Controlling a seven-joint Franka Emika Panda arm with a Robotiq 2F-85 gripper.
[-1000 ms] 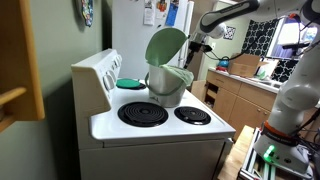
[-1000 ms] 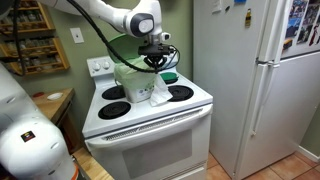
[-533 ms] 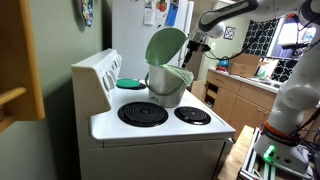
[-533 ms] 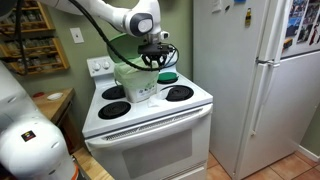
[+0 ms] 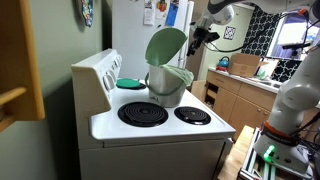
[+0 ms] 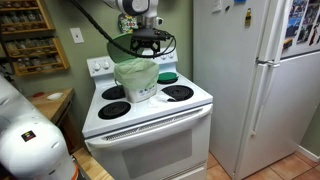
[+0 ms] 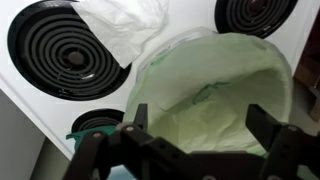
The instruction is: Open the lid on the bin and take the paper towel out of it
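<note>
Below gripper [image 7: 195, 128]: bin [image 7: 215, 95] mouth open, free way straight down between the spread jaws.
Beside gripper: upright lid [image 5: 165, 45] walls off one side.
Past the bin: paper towel [image 7: 125, 28] lying on stove top [image 7: 190, 15].

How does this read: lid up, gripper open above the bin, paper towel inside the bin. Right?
Not quite. The paper towel is not inside the bin. The wrist view shows it lying on the stovetop beside the bin, between the burners. The rest holds: the lid stands up and the gripper is open above the bin.
</note>
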